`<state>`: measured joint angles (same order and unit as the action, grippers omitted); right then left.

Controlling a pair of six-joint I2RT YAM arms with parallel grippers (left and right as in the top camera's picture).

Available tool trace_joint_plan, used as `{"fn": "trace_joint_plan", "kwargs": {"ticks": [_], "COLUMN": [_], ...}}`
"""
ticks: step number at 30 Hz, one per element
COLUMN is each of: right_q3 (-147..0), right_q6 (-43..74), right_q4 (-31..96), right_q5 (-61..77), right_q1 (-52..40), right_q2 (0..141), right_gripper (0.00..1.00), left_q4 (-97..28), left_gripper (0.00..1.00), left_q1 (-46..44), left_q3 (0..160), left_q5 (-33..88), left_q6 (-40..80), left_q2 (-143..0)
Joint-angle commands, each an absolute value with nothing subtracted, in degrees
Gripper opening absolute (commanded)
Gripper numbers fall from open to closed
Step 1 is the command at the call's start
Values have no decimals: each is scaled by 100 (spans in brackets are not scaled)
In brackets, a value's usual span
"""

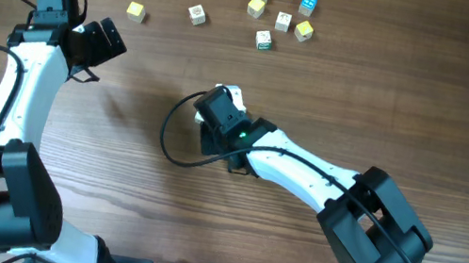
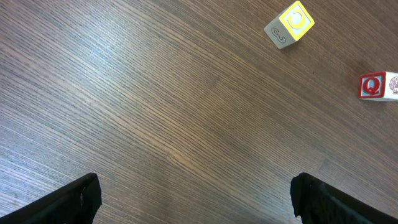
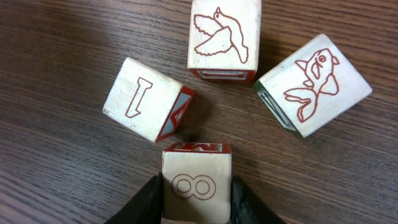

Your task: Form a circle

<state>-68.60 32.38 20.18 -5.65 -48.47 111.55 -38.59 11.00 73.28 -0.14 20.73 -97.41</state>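
Cube marked 8 (image 3: 196,180) is flanked by the right claw (image 3: 196,194); grasp cannot be told. Left claw (image 2: 194,182) is seen fully released.

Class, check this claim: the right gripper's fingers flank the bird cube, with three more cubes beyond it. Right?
No. The right wrist view shows the right gripper flanking the cube marked 8; the bird cube lies among the three beyond.
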Motion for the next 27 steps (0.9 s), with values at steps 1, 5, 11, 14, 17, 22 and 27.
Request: {"fn": "trace_joint_plan", "kwargs": {"ticks": [1, 5, 11, 14, 17, 22, 27], "right_q3": [-6823, -6823, -6823, -6823, -6823, -6823, -6823], "right_q6": [3317, 3317, 3317, 3317, 3317, 3315, 3301], "right_q4": [1994, 1994, 1997, 1994, 1994, 1988, 1951], "right_q5": [-648, -648, -650, -650, -650, -650, -648], "right_q1": [-4880, -4880, -4880, -4880, -4880, -4880, -4880], "right_q2": [11306, 11306, 11306, 11306, 11306, 11306, 11306], "right_gripper": [38, 40, 37, 39, 45, 51, 51], "left_q4": [-3857, -3857, -3857, -3857, -3857, -3857, -3857], "left_gripper": [100, 100, 100, 100, 100, 100, 100], "left_q1": [1109, 1109, 1109, 1109, 1109, 1109, 1109], "left_q3": [7360, 7360, 7360, 7360, 7360, 7360, 7360], "left_q5": [-8, -8, -8, -8, -8, -8, -8], "left_q6": [2147, 2147, 2147, 2147, 2147, 2147, 2147], "left_q2": [-9686, -9686, -9686, -9686, -9686, -9686, -9686]}}
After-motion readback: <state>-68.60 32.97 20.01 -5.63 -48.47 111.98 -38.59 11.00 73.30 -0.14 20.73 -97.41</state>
